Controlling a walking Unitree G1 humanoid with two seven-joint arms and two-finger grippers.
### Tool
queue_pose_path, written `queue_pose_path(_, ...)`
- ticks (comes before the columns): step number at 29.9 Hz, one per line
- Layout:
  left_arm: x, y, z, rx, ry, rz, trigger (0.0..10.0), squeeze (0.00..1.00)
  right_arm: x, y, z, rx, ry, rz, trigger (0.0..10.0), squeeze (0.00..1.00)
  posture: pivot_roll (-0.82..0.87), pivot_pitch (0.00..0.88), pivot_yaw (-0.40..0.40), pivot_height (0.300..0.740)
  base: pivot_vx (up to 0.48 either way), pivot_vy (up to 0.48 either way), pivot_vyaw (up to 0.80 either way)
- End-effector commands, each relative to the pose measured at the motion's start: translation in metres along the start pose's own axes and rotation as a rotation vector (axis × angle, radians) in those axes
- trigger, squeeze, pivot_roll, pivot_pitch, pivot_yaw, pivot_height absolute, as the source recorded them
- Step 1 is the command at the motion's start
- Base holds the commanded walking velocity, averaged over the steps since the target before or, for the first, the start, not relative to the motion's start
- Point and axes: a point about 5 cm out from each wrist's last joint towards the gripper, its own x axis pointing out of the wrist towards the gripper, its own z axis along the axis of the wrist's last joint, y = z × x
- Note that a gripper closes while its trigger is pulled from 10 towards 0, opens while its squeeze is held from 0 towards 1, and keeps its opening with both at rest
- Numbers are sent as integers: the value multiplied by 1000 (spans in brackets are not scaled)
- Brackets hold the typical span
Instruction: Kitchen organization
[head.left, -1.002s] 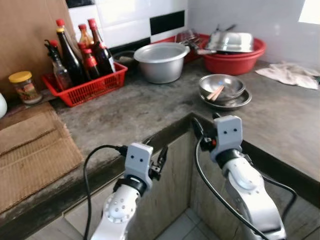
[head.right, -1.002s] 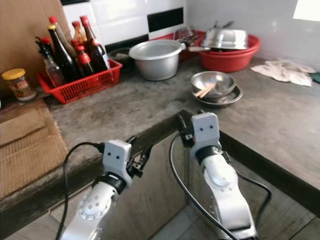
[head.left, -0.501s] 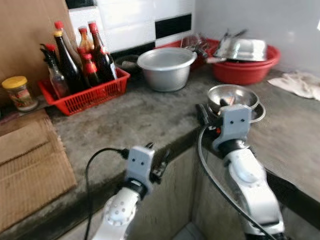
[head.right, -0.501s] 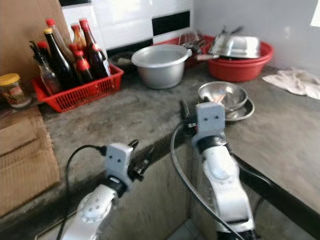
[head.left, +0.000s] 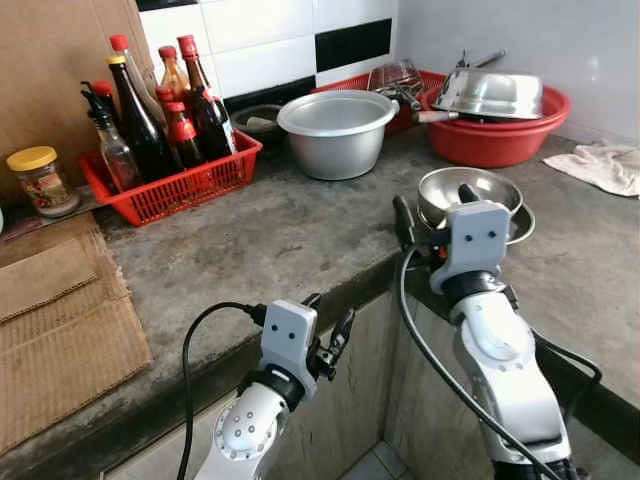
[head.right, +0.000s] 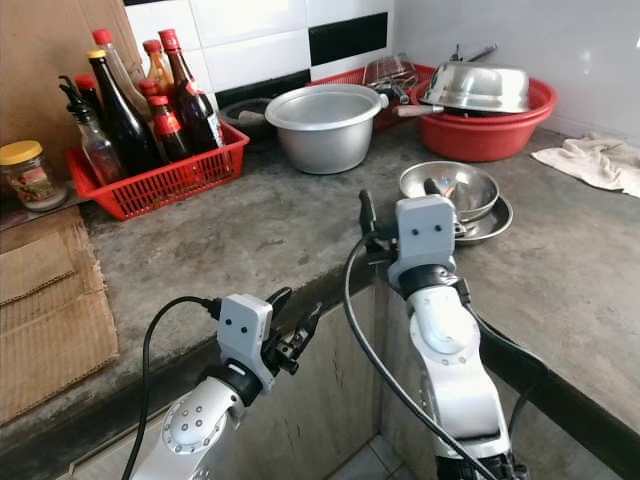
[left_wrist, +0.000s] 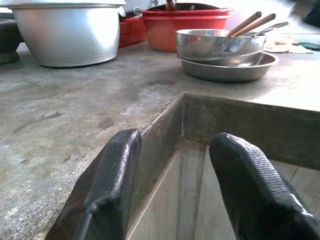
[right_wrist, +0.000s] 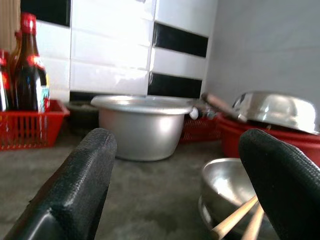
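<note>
Two grippers, both with fingers spread, empty: right gripper (head.left: 432, 205) raised over worktop (head.left: 290, 230) edge, just beside stacked steel bowls (head.left: 470, 192) holding chopsticks (left_wrist: 252, 22); left gripper (head.left: 330, 325) low, just above worktop edge.

A home kitchen is shown: a rough concrete counter (head.left: 300, 225) is backed by white and black wall tiles (head.left: 270, 40), sauce bottles (head.left: 160, 105) are kept in a red basket (head.left: 190, 180), and a metal pot (head.left: 337, 132), steel bowls (head.left: 470, 195) and a red basin (head.left: 500, 135) are set out.
</note>
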Motion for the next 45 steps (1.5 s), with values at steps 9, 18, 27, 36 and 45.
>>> queue_pose_path(9,-2,-2,5,0,-25,-19,10000,0,-1,-1,-15,-52,38,-47,10000,0,95,44,29,740,0,0,0)
queue_pose_path(18,-2,-4,6,-4,-33,-29,10000,0,-1,-5,-17,-74,31,-79,10000,0,93,45,30,740,0,0,0)
queue_pose_path(27,-1,-6,8,-12,-44,-40,10000,0,-1,-9,-20,-85,41,-116,10000,0,91,43,31,740,0,0,0)
queue_pose_path(36,-1,-6,8,-12,-45,-40,10000,0,-1,-11,-28,-78,77,-134,10000,0,93,43,28,740,0,0,0)
queue_pose_path(45,-1,-7,8,-12,-52,-41,10000,0,4,-12,-30,-59,84,-154,10000,0,92,37,26,740,0,0,0)
